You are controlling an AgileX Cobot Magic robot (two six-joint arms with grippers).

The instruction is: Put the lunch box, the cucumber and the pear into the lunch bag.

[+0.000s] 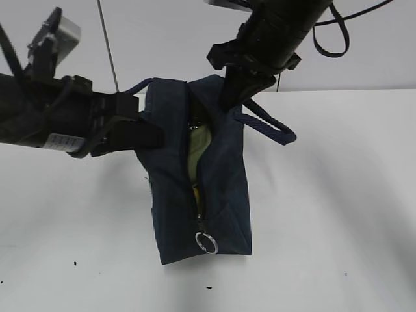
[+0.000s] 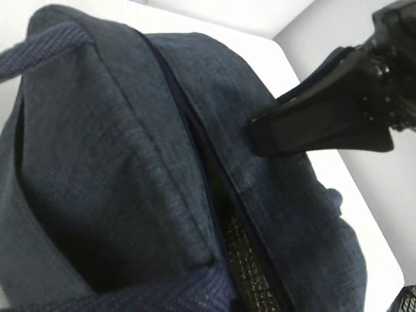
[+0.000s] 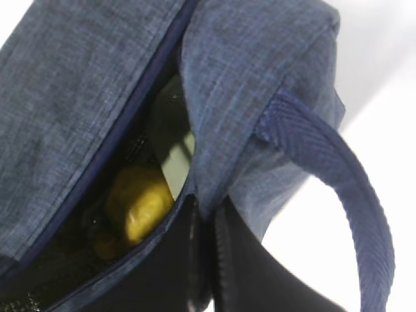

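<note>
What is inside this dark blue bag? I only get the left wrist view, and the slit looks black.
Observer: The right wrist view looks in: a yellow pear lies inside the lunch bag.
Operator: Anything else?
Observer: A pale green lunch box sits beside the pear.
Operator: Is it closed?
Observer: No; the exterior view shows the zipper open, its ring pull at the near end.

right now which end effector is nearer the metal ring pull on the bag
Neither is close; the left end effector looks slightly nearer. It sits at the lunch bag's upper left side, the right end effector at its far top edge; the ring pull hangs near the front.
</note>
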